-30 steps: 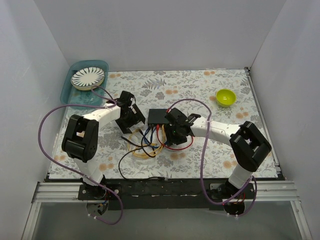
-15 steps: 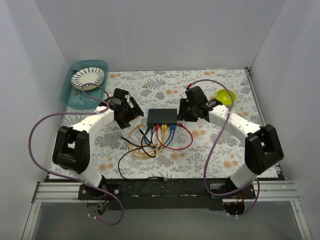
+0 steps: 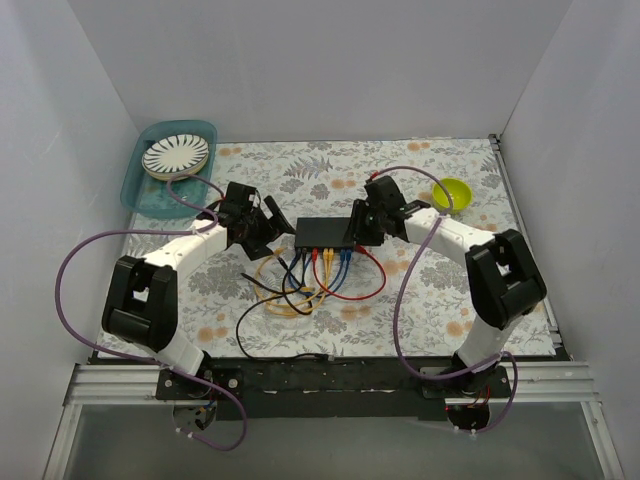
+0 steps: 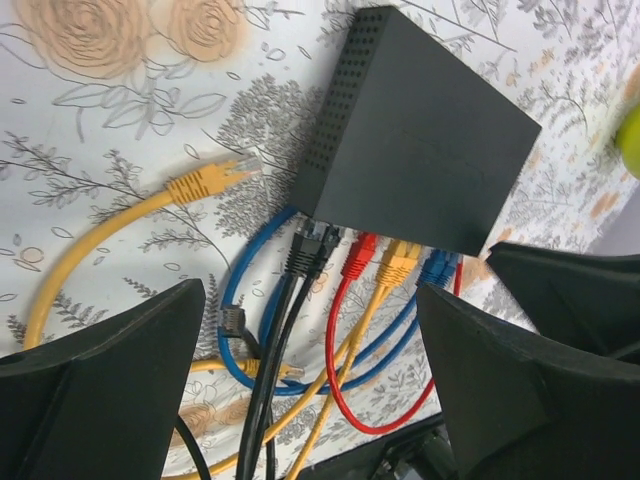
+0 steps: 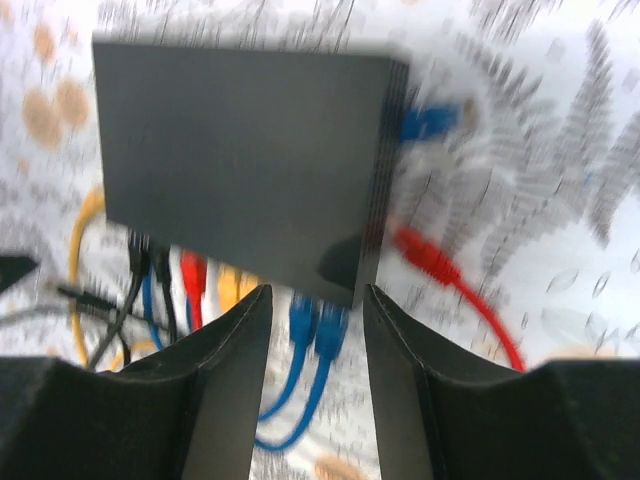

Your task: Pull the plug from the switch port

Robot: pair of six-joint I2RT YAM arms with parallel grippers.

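The switch (image 3: 323,233) is a flat black box on the flowered cloth. It also shows in the left wrist view (image 4: 420,130) and, blurred, in the right wrist view (image 5: 240,160). Black (image 4: 315,245), red (image 4: 360,255), yellow (image 4: 400,262) and blue (image 4: 435,268) plugs sit in its near edge. My left gripper (image 3: 262,228) is open and empty just left of the switch, with the plugs between its fingers (image 4: 100,390) in its own view. My right gripper (image 3: 362,225) is open and empty at the switch's right end, above the blue plugs (image 5: 315,325).
Loose cables coil on the cloth in front of the switch (image 3: 295,295), and a free yellow plug (image 4: 215,180) lies to its left. A teal tray with a striped plate (image 3: 176,155) stands at the back left. A yellow-green bowl (image 3: 452,193) stands at the back right.
My right gripper has swung from over the cables in front of the switch to the switch's right end. My left gripper has shifted slightly closer to the left end.
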